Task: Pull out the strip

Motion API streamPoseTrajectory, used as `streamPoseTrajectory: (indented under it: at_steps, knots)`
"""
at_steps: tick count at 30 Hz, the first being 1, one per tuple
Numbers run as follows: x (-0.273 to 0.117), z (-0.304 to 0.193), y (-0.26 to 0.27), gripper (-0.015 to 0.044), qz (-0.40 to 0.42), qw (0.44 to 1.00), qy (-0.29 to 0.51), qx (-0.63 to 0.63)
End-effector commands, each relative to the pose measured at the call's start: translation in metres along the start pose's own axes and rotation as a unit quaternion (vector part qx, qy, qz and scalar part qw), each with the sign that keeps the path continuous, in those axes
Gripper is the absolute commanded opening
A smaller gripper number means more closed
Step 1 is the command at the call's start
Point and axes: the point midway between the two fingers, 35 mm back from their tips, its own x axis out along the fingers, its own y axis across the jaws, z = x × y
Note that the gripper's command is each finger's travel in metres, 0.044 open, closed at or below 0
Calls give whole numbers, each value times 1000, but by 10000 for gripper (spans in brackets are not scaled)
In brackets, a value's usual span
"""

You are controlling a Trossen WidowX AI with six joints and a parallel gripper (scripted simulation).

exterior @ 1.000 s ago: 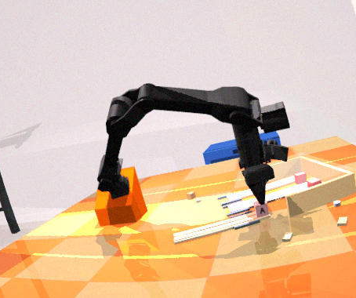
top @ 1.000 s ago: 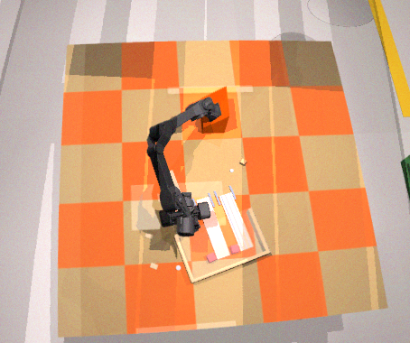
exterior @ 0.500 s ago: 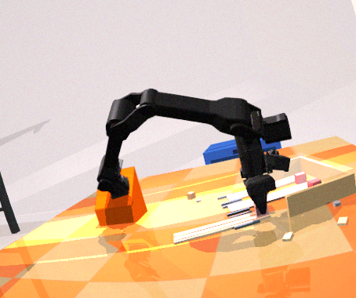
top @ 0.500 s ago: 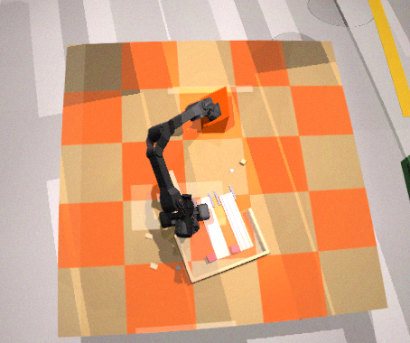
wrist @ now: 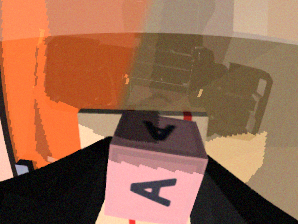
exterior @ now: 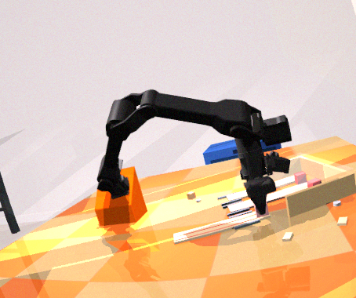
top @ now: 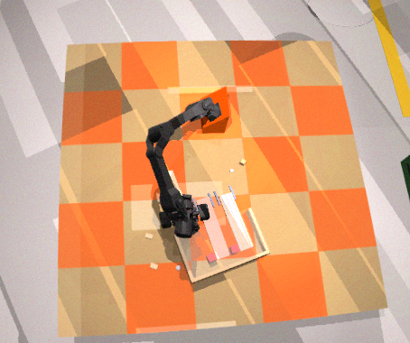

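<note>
The pink cube labelled A [exterior: 266, 211] [wrist: 155, 187] is at the end of a pale strip with red lines [exterior: 199, 232] [wrist: 94, 121]. This strip lies outside the tray, and in the top view the arm mostly covers it. My gripper [exterior: 262, 212] [wrist: 153, 153] points down, with a finger against each side of the cube, shut on it. The cube appears low, at strip level; whether it touches the strip is hidden. Two other strips, one pale pink [top: 216, 235] and one white [top: 238, 221], reach into the tray, with pink cubes [top: 211, 257] [top: 234, 249] near their far ends.
The open-ended wooden tray [top: 229, 268] [exterior: 321, 194] stands just beyond the labelled cube. Dark blue guide rails [top: 232, 192] flank the strips. Small pale blocks [top: 149, 236] [exterior: 342, 221] lie beside the tray. The orange block [top: 222, 119] [exterior: 136, 196] stands by the arm's base.
</note>
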Motion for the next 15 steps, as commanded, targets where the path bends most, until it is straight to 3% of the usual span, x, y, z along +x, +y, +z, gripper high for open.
streamPoseTrajectory:
  at_steps: [1,4,15]
  knots:
    - [0,0,0,72,0,1000,0,1]
    - [-2,-2,1,0,0,1000,0,0]
    - [-32,-37,21,0,2,1000,1,-3]
